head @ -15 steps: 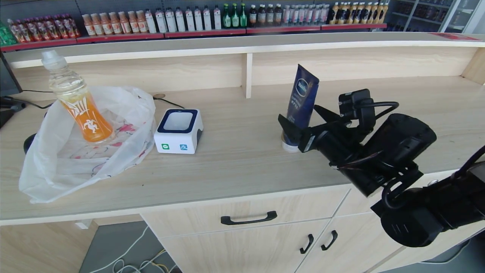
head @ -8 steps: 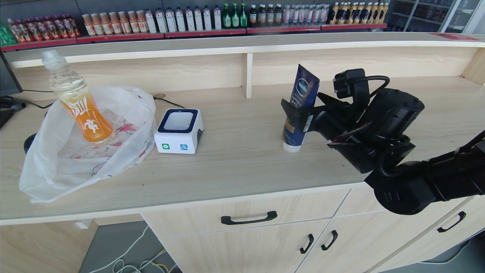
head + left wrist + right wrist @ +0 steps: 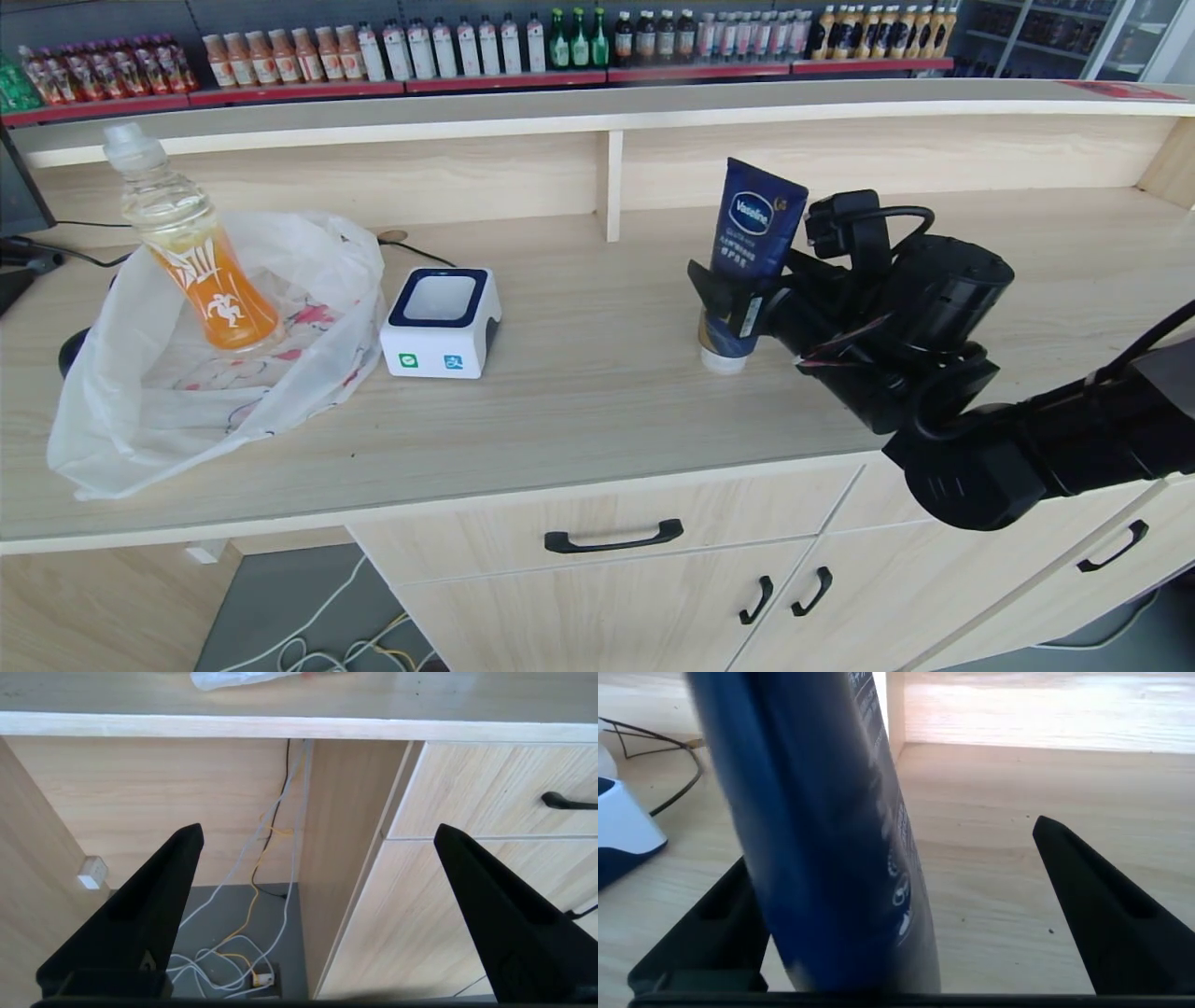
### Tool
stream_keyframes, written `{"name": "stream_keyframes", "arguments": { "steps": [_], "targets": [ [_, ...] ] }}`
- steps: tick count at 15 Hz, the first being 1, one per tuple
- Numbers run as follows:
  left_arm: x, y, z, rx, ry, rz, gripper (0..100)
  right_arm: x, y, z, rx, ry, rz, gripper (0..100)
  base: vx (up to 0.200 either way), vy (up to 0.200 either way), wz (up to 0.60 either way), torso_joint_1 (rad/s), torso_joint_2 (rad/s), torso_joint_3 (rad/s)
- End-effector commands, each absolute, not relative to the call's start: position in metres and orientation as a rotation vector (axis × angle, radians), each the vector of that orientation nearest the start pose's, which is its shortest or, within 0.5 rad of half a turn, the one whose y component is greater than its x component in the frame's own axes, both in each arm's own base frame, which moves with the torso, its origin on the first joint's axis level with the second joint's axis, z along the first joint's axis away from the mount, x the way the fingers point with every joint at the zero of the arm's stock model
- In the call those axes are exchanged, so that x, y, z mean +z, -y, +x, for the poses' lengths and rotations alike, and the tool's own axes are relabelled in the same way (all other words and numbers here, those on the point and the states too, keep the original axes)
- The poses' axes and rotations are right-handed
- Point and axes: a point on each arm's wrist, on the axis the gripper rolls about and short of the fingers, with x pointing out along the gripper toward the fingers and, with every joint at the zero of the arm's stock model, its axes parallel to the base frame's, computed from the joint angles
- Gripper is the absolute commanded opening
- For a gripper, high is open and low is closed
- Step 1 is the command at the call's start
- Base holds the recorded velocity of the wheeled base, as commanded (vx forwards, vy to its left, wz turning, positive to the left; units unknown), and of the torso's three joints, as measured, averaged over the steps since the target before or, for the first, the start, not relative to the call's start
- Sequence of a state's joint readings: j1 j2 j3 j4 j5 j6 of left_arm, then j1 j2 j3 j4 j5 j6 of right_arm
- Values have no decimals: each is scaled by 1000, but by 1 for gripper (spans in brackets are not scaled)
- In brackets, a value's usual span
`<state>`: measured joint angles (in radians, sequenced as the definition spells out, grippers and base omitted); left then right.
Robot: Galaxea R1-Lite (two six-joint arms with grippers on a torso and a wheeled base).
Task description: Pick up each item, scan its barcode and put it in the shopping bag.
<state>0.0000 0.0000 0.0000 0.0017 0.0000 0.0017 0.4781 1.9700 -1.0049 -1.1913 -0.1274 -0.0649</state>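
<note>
A dark blue tube [image 3: 752, 243] stands cap-down on the wooden counter [image 3: 579, 401], right of centre. My right gripper [image 3: 747, 280] is open with the tube between its fingers. In the right wrist view the tube [image 3: 831, 840] leans against one finger, with a wide gap to the other finger [image 3: 1111, 924]. An orange drink bottle [image 3: 191, 252] stands in the white plastic shopping bag [image 3: 187, 401] at the left. The white and blue barcode scanner [image 3: 439, 322] sits beside the bag. My left gripper [image 3: 318, 835] hangs open with nothing in it, below the counter's edge, facing the cabinet front.
A raised wooden ledge with a divider [image 3: 609, 182] runs along the back of the counter. A cable [image 3: 415, 250] lies behind the scanner. Drawers and doors with black handles [image 3: 611, 539] sit under the counter. Loose cables [image 3: 248, 905] hang in the gap beneath.
My right gripper has moved a little at the same height and its fingers still straddle the tube. The tube has turned its printed face toward the head camera and shifted slightly.
</note>
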Motion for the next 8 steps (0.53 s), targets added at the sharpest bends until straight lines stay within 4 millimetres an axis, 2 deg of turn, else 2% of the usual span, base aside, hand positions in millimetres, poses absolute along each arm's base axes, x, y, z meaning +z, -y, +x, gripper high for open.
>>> {"name": "stream_keyframes", "arguments": {
  "steps": [1, 8],
  "targets": [
    [75, 0, -23, 2, -2, 0, 100, 196, -172, 338, 343, 220, 0, 100, 0, 0, 0, 0, 0, 0],
    [75, 0, -23, 2, -2, 2, 100, 189, -172, 335, 333, 192, 6, 100, 0, 0, 0, 0, 0, 0]
  ]
}}
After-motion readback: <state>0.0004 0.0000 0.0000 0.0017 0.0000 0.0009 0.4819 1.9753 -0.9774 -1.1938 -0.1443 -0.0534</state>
